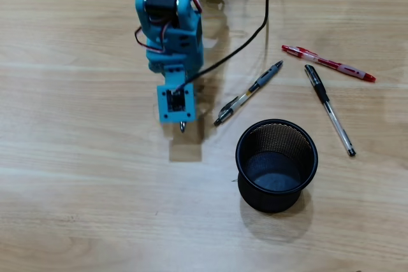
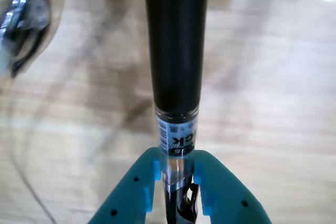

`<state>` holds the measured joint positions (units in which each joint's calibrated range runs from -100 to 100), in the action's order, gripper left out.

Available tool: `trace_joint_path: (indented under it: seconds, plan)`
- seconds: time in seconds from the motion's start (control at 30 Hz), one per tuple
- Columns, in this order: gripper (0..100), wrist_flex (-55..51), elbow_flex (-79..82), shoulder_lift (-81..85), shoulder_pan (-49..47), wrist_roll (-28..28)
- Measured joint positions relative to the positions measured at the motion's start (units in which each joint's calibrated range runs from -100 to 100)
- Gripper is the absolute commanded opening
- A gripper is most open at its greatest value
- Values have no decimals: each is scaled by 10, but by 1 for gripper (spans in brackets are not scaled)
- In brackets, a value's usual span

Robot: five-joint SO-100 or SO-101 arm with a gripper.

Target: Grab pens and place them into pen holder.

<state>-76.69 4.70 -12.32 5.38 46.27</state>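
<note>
Gripper: the gripper [image 2: 178, 184] is closed around a black pen [image 2: 177, 51], holding it at its clear part (the tip [image 1: 183, 127] shows in the overhead view).
Pen holder: the pen holder [image 1: 276, 164] stands at about 4 o'clock from the gripper, and it looks empty.
Progress: one pen is grasped, none delivered; three pens wait at 12 to 2 o'clock of the holder.
Writing: the label [image 2: 177, 139] shows "CK"; the rest is unreadable.
</note>
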Motion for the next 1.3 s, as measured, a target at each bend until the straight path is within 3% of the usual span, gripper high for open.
trace_joint_path:
  seconds: [0.2, 0.53, 0.77, 1.07, 1.3]
  plan:
    - [2, -46, 60, 161, 22, -4]
    - [2, -11, 141, 389, -13, 3]
    - [2, 161, 143, 422, -120, 58]
    - [2, 532, 144, 422, -206, 82]
    - [2, 609, 147, 419, -223, 83]
